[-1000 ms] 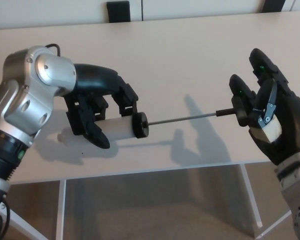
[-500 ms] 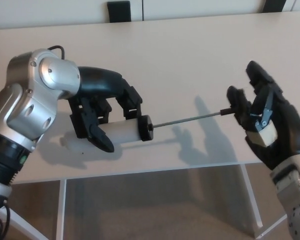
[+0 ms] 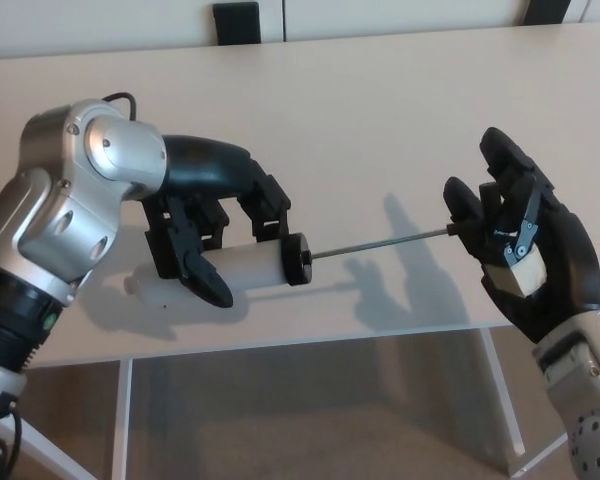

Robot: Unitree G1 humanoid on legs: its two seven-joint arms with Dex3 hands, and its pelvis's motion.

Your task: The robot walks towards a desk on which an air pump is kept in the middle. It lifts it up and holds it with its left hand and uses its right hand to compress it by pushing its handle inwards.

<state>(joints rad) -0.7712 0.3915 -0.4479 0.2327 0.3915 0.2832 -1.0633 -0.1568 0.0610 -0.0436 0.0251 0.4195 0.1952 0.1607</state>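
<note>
Nearest, at lower left of the frame, the left hand is clamped around the white pump, held above the desk. Its thin rod runs right to the right hand, whose spread fingers touch the rod's end. No readable writing anywhere.

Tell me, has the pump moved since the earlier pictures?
Yes. Held in the left hand, the pump has shifted slightly toward the robot's right and nearer the desk front edge.
</note>
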